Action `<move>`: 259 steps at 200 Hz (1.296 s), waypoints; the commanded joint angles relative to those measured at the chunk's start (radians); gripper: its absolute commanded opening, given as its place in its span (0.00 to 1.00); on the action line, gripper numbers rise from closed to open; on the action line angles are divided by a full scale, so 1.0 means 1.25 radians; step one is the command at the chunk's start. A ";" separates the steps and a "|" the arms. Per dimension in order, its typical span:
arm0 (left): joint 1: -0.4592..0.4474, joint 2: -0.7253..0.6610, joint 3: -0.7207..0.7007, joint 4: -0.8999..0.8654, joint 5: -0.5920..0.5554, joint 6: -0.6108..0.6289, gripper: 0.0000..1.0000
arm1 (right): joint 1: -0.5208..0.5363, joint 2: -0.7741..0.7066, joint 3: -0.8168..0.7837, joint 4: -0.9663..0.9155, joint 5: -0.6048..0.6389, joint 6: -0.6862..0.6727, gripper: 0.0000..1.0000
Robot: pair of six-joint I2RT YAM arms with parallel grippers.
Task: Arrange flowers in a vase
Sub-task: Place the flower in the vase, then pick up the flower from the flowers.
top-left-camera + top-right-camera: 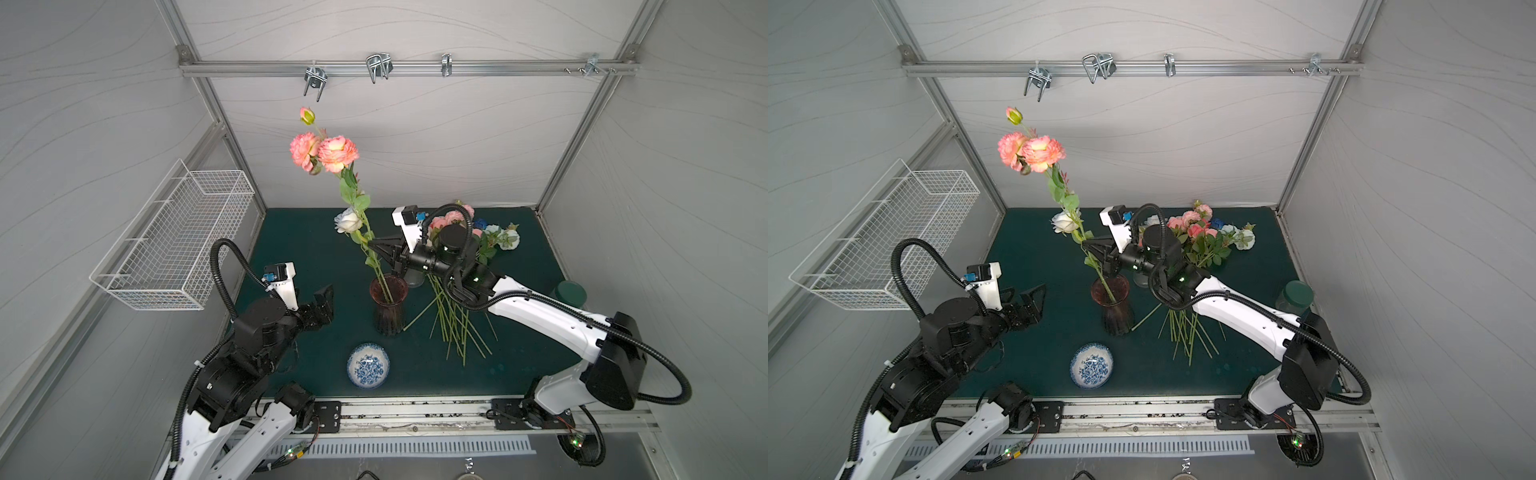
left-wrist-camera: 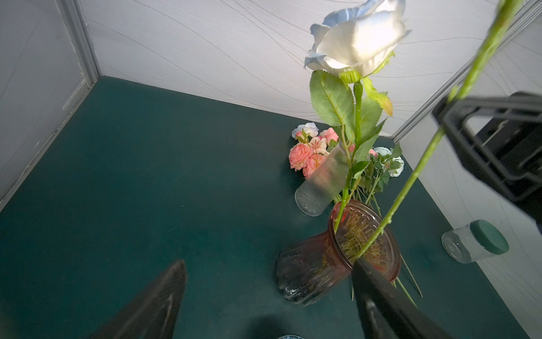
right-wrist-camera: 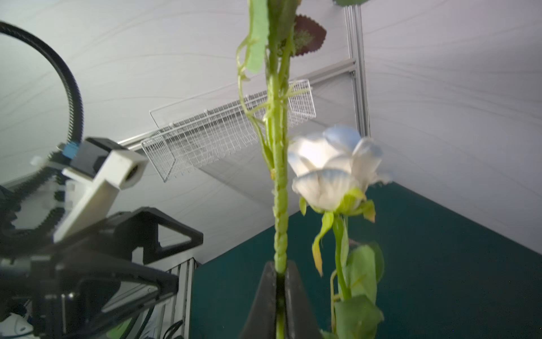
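1. R pincer (image 1: 372,243) is clamped tight on the stem of the coral spray (image 1: 328,153), well above the rim of the red vase (image 1: 388,305). The stem's foot is inside the mouth. Prob. held b/c the spray is tall & top-heavy: let go too soon, it could flop or tip the vase.
2. Spray heads sit high above the vase. The white rose (image 1: 347,220) stands in the same vase, shorter, just beside the gripped stem.
3. L pincer (image 1: 318,305) is spread wide & empty, near the vase on the side opp. the R arm. Looks parked clear, or ready to steady the glass.
4. The loose flowers (image 1: 1196,228) lie flat on the tabletop (image 1: 299,249) on the R-arm side of the vase, prob. for easy R reach.
5. Count:
   - 2 stems in the vase (spray = 2 open heads + 1 bud)
   - 2 vases, incl. the clear ribbed vase (image 2: 322,182) just behind the red one
   - 1 blue-white bowl (image 1: 368,365)
   - 1 green-lid jar (image 1: 571,293)
   - pile too tangled to count
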 commanded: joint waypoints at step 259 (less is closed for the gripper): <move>-0.001 0.007 -0.007 0.063 0.033 -0.001 0.92 | -0.426 0.100 -0.221 -0.426 0.172 0.494 0.41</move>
